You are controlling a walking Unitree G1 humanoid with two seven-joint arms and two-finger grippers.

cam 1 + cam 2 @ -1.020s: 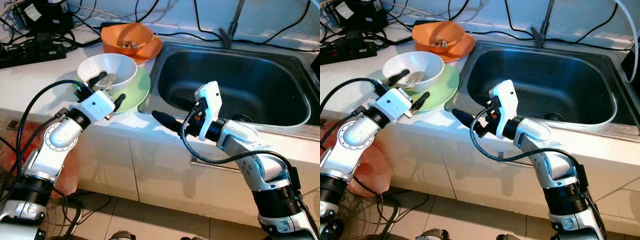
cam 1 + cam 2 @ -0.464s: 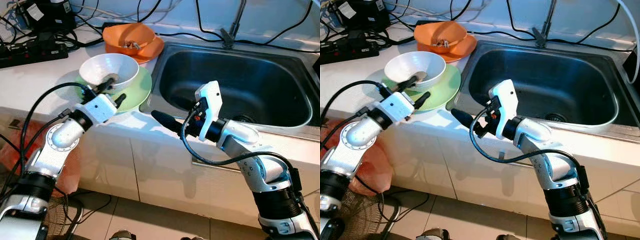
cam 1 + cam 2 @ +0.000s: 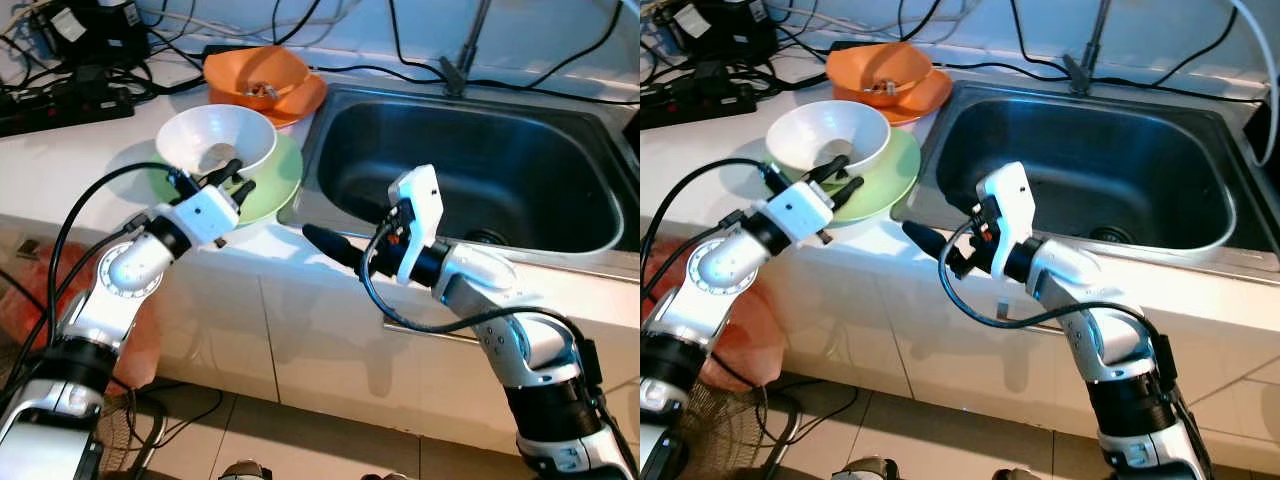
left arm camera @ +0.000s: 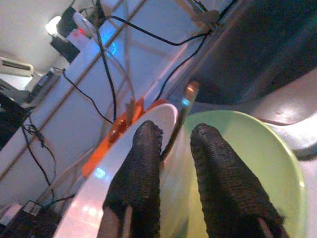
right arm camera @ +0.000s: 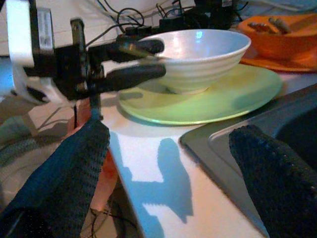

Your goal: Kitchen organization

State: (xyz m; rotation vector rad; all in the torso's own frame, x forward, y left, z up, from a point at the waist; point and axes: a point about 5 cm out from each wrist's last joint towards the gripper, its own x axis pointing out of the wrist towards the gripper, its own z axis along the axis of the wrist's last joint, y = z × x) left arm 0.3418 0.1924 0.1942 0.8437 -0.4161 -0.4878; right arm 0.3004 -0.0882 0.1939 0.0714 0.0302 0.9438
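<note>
The left gripper [image 3: 234, 176] is open at the near rim of the white bowl [image 3: 215, 140] — one finger inside, one outside, as the left wrist view shows — with a thin utensil handle [image 4: 178, 124] between its fingertips. That bowl sits on the green plate [image 3: 275, 180], just beside the steel sink [image 3: 480, 170]. Beyond it lies an orange bowl [image 3: 262, 78] on the counter. The right gripper [image 5: 168, 163] hovers with fingers spread wide over the counter edge [image 3: 270, 245], near the sink's corner, holding nothing.
</note>
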